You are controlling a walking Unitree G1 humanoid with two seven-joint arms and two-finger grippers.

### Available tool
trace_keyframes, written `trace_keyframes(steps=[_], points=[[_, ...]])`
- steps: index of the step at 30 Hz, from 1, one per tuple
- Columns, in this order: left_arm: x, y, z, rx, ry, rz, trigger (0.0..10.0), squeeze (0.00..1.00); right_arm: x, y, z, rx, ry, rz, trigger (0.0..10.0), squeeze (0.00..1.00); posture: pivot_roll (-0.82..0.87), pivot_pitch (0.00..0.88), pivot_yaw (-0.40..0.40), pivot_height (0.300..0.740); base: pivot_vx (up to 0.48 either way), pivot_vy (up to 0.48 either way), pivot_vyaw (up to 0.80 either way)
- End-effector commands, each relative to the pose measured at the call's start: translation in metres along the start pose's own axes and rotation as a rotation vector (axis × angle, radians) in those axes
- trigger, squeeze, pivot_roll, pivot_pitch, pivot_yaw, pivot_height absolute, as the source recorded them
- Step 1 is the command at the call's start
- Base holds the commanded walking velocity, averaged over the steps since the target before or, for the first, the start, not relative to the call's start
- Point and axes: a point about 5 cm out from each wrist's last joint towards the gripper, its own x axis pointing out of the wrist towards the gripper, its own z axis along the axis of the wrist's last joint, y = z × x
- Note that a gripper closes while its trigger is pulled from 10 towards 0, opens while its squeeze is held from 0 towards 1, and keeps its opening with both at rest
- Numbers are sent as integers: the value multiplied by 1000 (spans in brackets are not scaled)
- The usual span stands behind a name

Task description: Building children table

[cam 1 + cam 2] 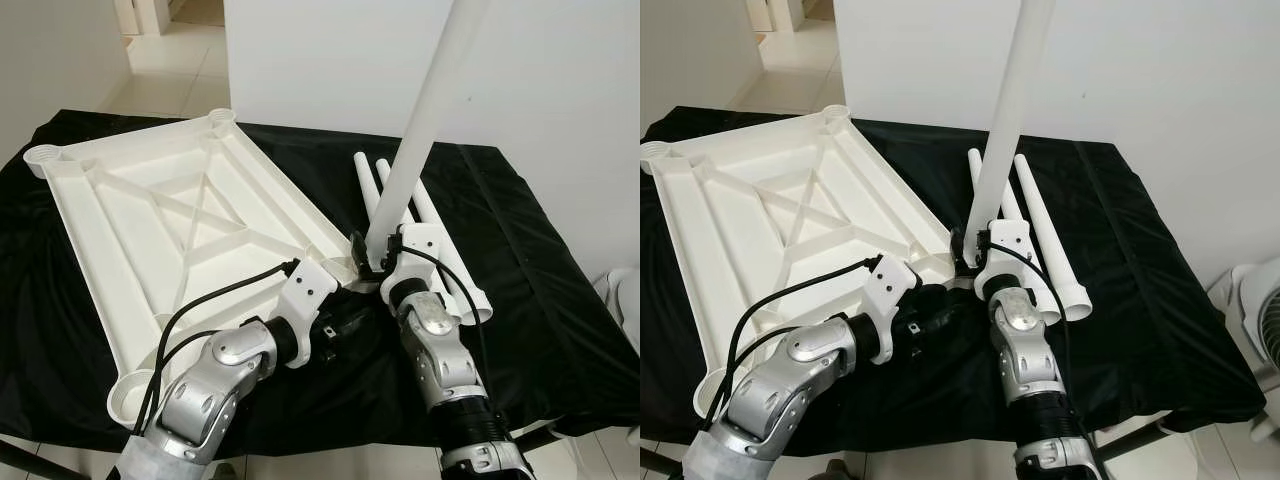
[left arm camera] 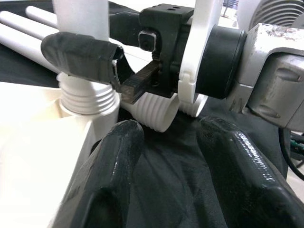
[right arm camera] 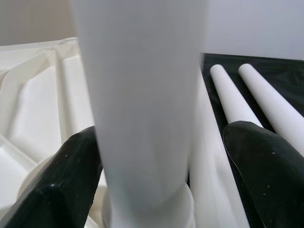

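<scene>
Tabletop (image 1: pixel 170 240): white, underside up on black-draped desk (image 1: pixel 540 300). Leg (image 1: pixel 425 120): upright, threaded end at near corner socket, low between right claw's open fingers. Spare legs (image 1: pixel 1045 245): flat alongside. Left claw (image 2: pixel 166 175): fingers spread, low beside the socket, forearm reaching in. Risk: leg tilts, cross-threads or slips out if twisted off-axis.

An upturned tabletop (image 1: pixel 170 240) lies on the left half of a cloth-covered table (image 1: pixel 540 300). At its near right corner, one leg (image 1: pixel 425 120) stands upright, with the right gripper (image 1: pixel 372 262) around its base. To the right, spare legs (image 1: pixel 1045 235) lie side by side. The left gripper (image 1: pixel 345 322) sits just before that corner.
</scene>
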Motion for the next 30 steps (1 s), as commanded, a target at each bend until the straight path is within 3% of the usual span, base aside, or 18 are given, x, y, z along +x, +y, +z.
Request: trace_keyframes(steps=[1,9,14,16,18,22,26,29,30], points=[[5,-5,-2,-1,-3,-17,10000,0,-12,-8,-1,5,-2,6,10000,0,52,41,-59,740,0,0,0],[10,-6,1,-4,-21,-10,10000,0,-50,-12,6,37,-88,6,10000,0,42,67,-48,740,0,0,0],[12,-4,1,6,-15,14,10000,0,-58,-11,3,57,-70,24,10000,0,43,69,-39,740,0,0,0],[16,5,-7,31,52,87,10000,0,-65,-12,-2,63,-44,32,10000,0,47,62,-26,740,0,0,0],[16,5,-7,31,52,87,10000,0,-65,-12,-2,63,-44,32,10000,0,47,62,-26,740,0,0,0],[16,19,-17,41,124,184,10000,0,-70,-19,-3,72,-34,17,10000,0,48,49,-22,740,0,0,0],[14,23,-17,51,124,212,10000,0,-71,-20,-3,77,-31,12,10000,0,51,39,-19,740,0,0,0],[9,26,-10,97,68,210,10000,0,-75,-22,-3,75,-26,22,10000,0,54,18,-18,740,0,0,0],[8,24,-8,107,52,195,10000,0,-76,-22,-3,75,-25,27,10000,635,54,18,-18,740,0,0,0]])
